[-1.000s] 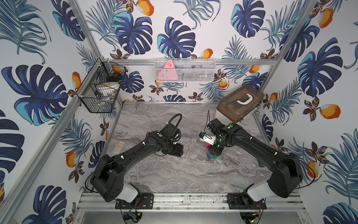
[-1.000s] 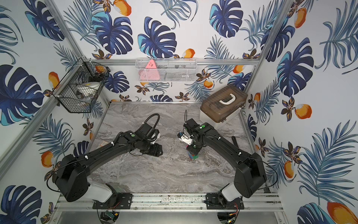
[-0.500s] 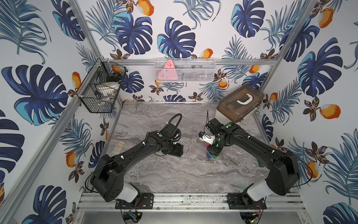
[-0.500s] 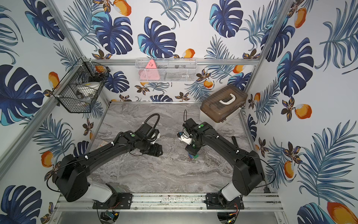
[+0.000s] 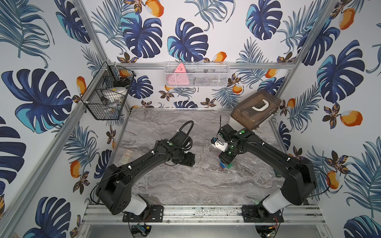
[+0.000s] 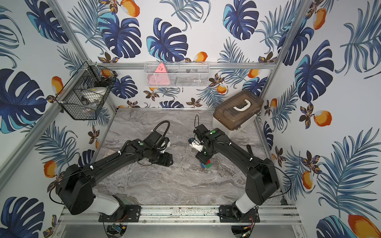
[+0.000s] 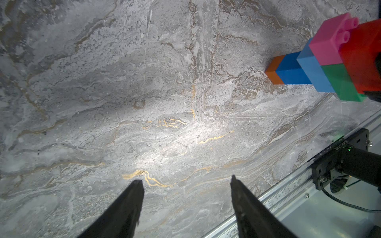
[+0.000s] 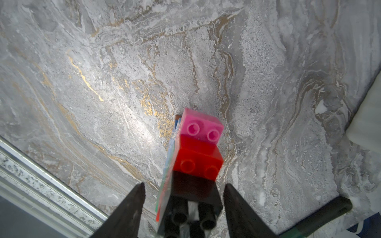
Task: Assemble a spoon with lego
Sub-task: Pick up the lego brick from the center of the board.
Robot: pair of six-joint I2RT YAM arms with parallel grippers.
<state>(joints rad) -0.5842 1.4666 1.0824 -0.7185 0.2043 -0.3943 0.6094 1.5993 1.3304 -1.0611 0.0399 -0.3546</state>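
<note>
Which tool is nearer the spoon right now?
Right. The right tool straddles the black end of the spoon, jaws open on either side. The left tool hangs open over bare table, apart from it.

Both top views were bright, evenly lit and sharp throughout, with only soft shadows on the grey marbled bench [image 5: 185,185]. The aluminium frame posts [image 5: 93,31] splayed outward towards the picture edges, a wide-angle distortion. In both wrist views a bright patch lay mid-bench, fading to dimmer corners. In the right wrist view the multicoloured brick spoon [image 8: 198,156] was out of focus, and its black end nearest the lens was dark and smeared.
</note>
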